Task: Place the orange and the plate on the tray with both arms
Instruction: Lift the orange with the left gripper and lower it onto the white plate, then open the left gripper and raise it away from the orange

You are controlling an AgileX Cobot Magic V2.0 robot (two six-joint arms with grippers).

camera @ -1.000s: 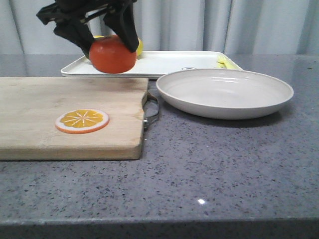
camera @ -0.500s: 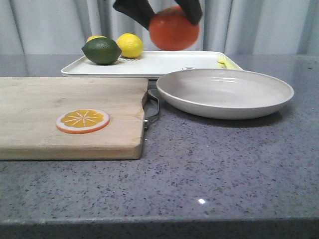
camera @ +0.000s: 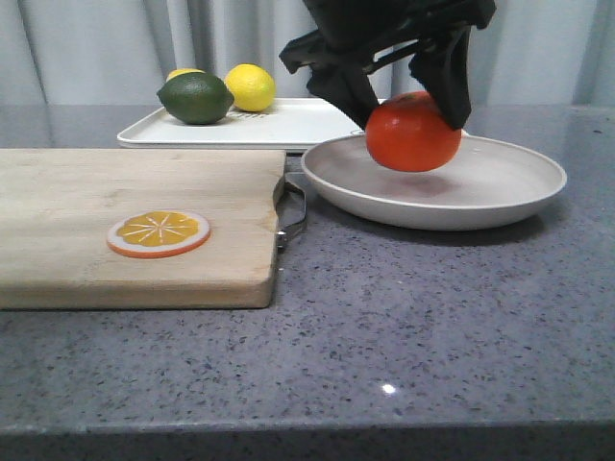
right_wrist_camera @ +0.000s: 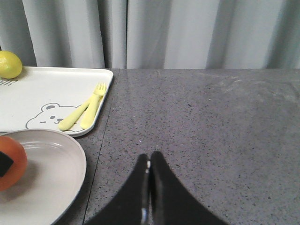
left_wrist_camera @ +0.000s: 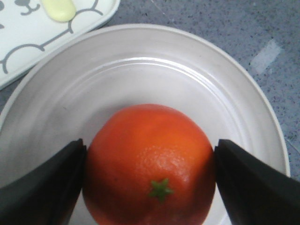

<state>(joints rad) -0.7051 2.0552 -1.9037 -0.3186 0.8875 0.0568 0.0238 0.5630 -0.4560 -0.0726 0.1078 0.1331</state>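
Observation:
My left gripper point(camera: 411, 108) is shut on the orange point(camera: 412, 132) and holds it just above the inside of the off-white plate point(camera: 500, 197), at the right of the front view. In the left wrist view the orange point(left_wrist_camera: 150, 164) sits between the two black fingers point(left_wrist_camera: 44, 187) over the plate point(left_wrist_camera: 140, 70). The white tray point(camera: 288, 125) lies behind the plate. My right gripper point(right_wrist_camera: 149, 161) is shut and empty over bare counter beside the plate point(right_wrist_camera: 51, 178); the orange point(right_wrist_camera: 10, 161) and the tray point(right_wrist_camera: 51, 93) show there too. The right gripper is out of the front view.
A wooden cutting board point(camera: 86, 216) with an orange slice disc point(camera: 159, 232) lies at the left. A lime point(camera: 196, 98) and a lemon point(camera: 250, 86) sit on the tray's far left. A yellow fork and spoon point(right_wrist_camera: 84, 112) lie at the tray's right edge. Grey curtains hang behind.
My left gripper has carried the orange from above the cutting board's far side, rightward past the tray's front, and down over the plate.

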